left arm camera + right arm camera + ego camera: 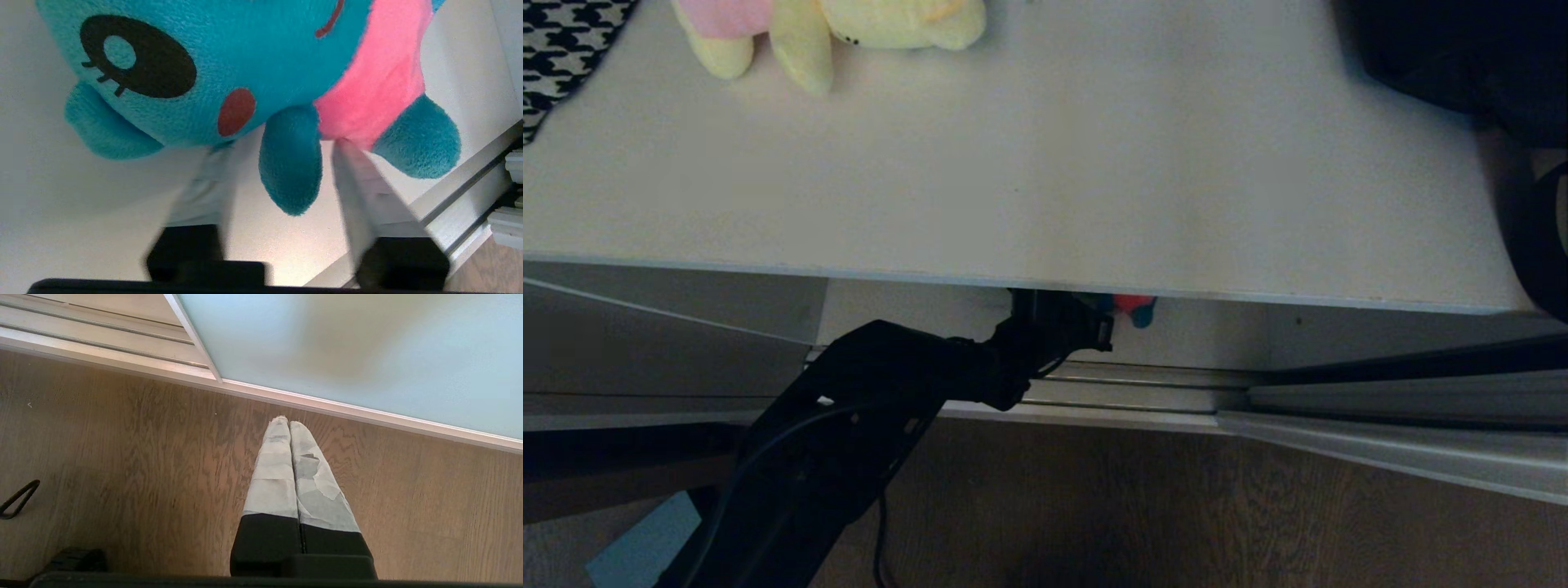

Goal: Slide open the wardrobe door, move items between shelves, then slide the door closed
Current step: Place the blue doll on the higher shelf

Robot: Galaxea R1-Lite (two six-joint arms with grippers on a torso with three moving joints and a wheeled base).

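Observation:
The blue plush toy (245, 53), with a pink part and a black eye, lies on the lower shelf (73, 204). My left gripper (281, 145) is open at its underside, with one blue leg hanging between the fingers (359, 183), which are blurred. In the head view my left gripper (1086, 318) reaches in under the upper shelf (1045, 163), and only a scrap of the blue plush toy (1135, 310) shows past the board's edge. The pale yellow plush toy (849, 24) lies at the back of the upper shelf. My right gripper (289, 422) hangs shut over the floor beside the sliding wardrobe door (367, 347).
Metal door tracks (1143, 384) run along the wardrobe's foot, in front of the brown wood-grain floor (1176, 523). Black-and-white houndstooth fabric (564, 49) lies at the upper shelf's left end. Dark items (1462, 57) lie at its right end.

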